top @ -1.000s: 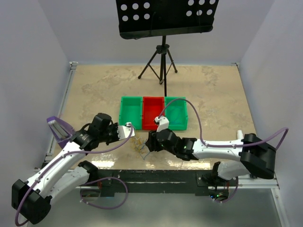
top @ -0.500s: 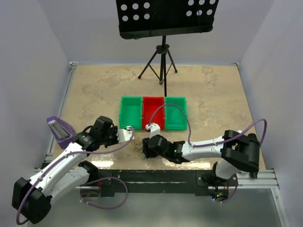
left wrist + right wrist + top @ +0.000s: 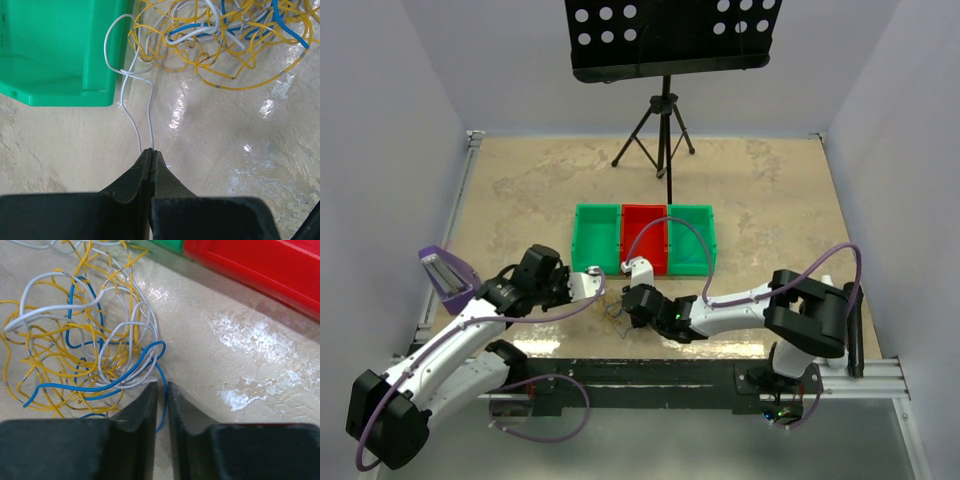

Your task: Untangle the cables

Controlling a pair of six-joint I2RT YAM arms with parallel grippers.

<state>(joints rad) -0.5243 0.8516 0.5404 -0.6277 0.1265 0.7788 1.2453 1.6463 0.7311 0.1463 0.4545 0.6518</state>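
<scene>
My left gripper (image 3: 151,154) is clamped shut on a doubled white cable (image 3: 131,107). My right gripper (image 3: 162,390) shows a slim gap with a blue strand (image 3: 135,371) running into it, not visibly pinched. I'd draw the arms apart slowly and low, watching for knots. The 2 white runs lie lengthwise from the left gripper to the tangle (image 3: 220,40) on the worktop (image 3: 225,150), beside the green bin (image 3: 55,50).
</scene>
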